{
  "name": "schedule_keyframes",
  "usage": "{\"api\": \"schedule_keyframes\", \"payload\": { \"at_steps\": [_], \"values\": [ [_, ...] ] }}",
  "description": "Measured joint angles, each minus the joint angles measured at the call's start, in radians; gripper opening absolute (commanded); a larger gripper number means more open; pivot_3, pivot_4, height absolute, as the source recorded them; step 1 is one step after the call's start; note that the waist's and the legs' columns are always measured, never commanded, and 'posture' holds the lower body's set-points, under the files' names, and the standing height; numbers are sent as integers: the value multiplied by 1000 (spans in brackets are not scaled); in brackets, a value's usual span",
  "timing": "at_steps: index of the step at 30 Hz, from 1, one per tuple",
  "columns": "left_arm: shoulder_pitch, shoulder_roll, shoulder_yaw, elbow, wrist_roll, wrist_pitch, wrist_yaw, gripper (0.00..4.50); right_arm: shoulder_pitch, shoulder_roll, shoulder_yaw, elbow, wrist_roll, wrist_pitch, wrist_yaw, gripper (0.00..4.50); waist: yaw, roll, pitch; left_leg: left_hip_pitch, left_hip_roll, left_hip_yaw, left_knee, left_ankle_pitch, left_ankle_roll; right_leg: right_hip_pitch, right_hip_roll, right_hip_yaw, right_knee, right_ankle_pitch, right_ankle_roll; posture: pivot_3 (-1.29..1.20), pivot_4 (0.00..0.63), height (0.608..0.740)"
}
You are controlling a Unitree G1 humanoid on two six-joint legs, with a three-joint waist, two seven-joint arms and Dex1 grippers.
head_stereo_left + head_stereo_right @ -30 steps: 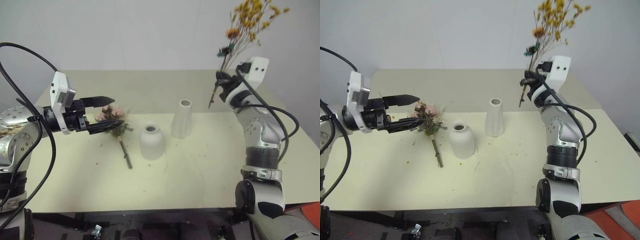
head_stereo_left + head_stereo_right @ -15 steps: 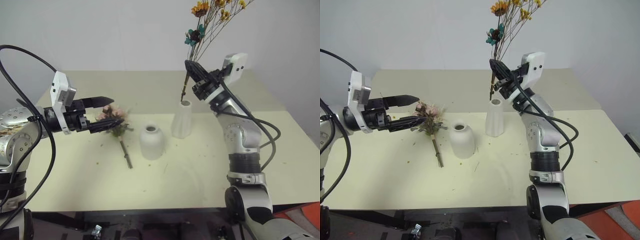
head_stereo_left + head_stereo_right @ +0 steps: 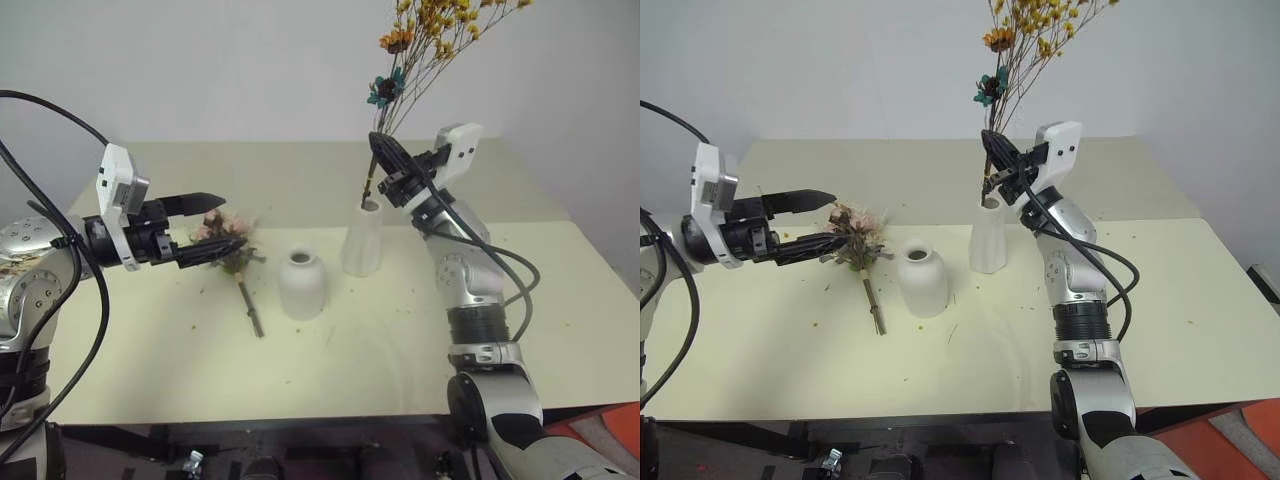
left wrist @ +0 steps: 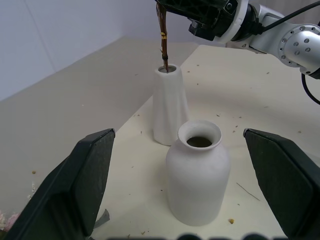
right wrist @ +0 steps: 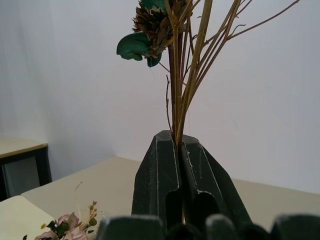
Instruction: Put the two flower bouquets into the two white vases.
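Yellow-orange spray (image 3: 440, 40), clenched in the right claw (image 3: 385, 170), had its stem tip entering the tall vase (image 3: 362, 238); pink roses (image 3: 228, 238) lay on the table (image 3: 400, 330) beside the released left claw (image 3: 212, 225), unplaced.

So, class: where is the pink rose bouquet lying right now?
In the left eye view, the pink rose bouquet lies flat on the table, on the robot's left, beside the short round vase and just beyond the open left pincer.

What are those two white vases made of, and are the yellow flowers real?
The tall vase and the short vase look like matte ceramic: chalky white, no shine, thick rounded rims. It could be painted plaster. The yellow spray looks dried rather than fresh: thin, stiff brown stems and tiny papery heads, though it might be artificial.
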Motion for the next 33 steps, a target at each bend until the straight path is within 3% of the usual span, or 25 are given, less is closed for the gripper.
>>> {"api": "schedule_keyframes", "payload": {
  "at_steps": [33],
  "values": [
    [21, -2, 2, -23, -2, 0, 10, 4500, 65, 8, 43, 144, -124, -151, -44, 43, -1, 0, 0, 0, 0, 0, 0, 0, 0, 0, 0, 0, 0, 0, 0, 0, 150, 740]
  ]
}}
